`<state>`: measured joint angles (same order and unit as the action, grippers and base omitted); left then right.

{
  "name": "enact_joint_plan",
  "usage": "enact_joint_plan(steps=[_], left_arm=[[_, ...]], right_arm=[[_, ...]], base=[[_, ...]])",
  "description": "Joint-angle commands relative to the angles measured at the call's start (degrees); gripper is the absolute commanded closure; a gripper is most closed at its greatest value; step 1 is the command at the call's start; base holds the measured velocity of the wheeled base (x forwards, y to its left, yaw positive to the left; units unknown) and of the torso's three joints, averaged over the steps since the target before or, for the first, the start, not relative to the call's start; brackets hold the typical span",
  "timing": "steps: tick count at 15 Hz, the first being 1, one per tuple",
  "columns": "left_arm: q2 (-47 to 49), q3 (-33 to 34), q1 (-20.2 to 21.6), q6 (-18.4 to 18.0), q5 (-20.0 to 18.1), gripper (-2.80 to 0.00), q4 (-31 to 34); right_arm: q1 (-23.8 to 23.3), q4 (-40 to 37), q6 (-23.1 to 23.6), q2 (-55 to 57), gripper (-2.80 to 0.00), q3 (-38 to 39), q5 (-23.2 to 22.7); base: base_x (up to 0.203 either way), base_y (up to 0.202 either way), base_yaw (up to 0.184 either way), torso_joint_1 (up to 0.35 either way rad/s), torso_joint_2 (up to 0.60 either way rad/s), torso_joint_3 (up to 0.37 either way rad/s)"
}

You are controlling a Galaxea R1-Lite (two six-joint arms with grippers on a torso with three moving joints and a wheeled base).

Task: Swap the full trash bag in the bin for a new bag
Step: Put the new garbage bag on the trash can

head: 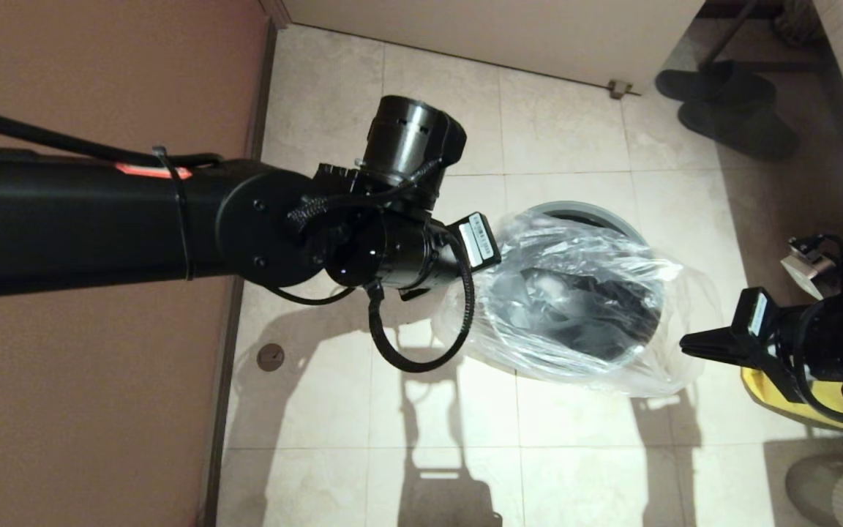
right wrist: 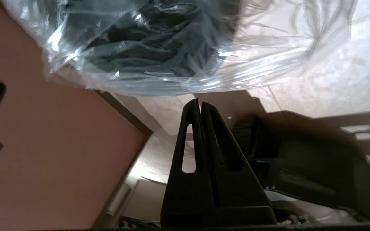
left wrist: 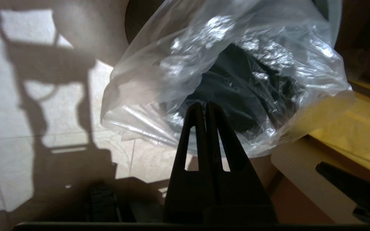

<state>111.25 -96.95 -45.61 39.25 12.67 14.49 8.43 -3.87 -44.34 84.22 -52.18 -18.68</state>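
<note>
At the left of the head view a brown wall [head: 99, 73] fills the frame, with the left arm [head: 99, 219] stretching across it toward the middle. The left end effector [left wrist: 206, 106] is hidden behind the wrist in that view; the left wrist view shows its two fingers pressed together. Its tips lie over the dark opening of the new bag [left wrist: 223, 64], and it may be pinching a fold of the film, though the contact is hard to make out.

In the middle of the head view the bin [head: 582, 212] stands on the tiled floor [head: 451, 410], only the far arc of its light grey rim showing bare. The new bag [head: 575, 293] is draped over its mouth, crinkled and loose, spilling past the rim toward the lower right, with the dark inside of the bin visible through it.

At the right, the right end effector [head: 688, 344] points toward the bag's loose edge, just beside it. In the right wrist view its fingers [right wrist: 193, 110] are closed against each other and hold nothing, with the bag [right wrist: 172, 64] a little beyond the tips. Below that arm lies a yellow bag [head: 817, 402], and at the upper right a pair of dark slippers [head: 729, 102] sits on the floor.
</note>
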Motion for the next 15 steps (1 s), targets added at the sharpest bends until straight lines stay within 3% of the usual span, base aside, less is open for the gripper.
enact_joint_plan(steps=[1, 3, 6, 11, 15], left_arm=[[4.05, -7.42, -1.01, -0.1, 0.12, 0.0, 4.1], [9.9, -14.77, -1.48, -3.69, 0.22, 0.0, 8.09], [14.96, -15.12, -2.28, -8.99, 1.9, 0.0, 8.07], [9.51, -14.24, -1.93, -7.61, 2.97, 0.0, 7.78], [10.02, -13.88, -1.94, -8.14, 3.41, 0.0, 7.76]], right_arm=[[0.88, 0.61, 3.06, 0.23, 0.0, -0.54, -0.04], [0.96, 3.83, 7.43, 1.98, 0.0, -0.66, -0.04], [0.98, 7.68, 16.94, 6.1, 0.0, -0.16, -0.04], [2.5, 19.21, 28.55, 14.21, 0.0, 1.77, -0.51], [4.41, 36.04, 30.74, 22.36, 0.0, 2.87, -0.52]], base=[[0.0, 0.0, 0.0, 0.0, 0.0, 0.0], [0.0, 0.0, 0.0, 0.0, 0.0, 0.0], [0.0, 0.0, 0.0, 0.0, 0.0, 0.0], [0.0, 0.0, 0.0, 0.0, 0.0, 0.0], [0.0, 0.0, 0.0, 0.0, 0.0, 0.0]])
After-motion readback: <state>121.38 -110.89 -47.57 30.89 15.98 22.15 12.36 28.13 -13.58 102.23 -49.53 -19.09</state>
